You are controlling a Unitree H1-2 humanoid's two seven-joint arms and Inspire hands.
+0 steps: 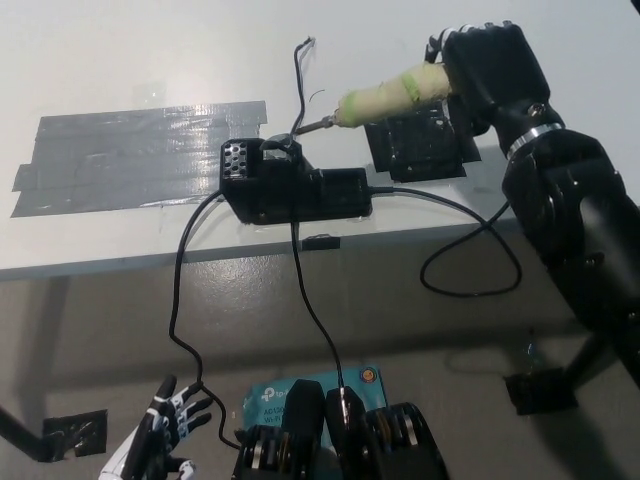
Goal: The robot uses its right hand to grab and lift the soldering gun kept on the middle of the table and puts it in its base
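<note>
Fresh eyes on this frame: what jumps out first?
The black right robot hand at upper right, holding a soldering gun with its tip aimed left at the black base mid-table. Next, the grey tape patch on the left. The white left robot hand rests at lower left.

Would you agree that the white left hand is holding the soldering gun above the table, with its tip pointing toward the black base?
Not quite: the head view shows the black right hand holding the soldering gun above the table, tip toward the black base. The white left hand rests low, below the table.
</note>
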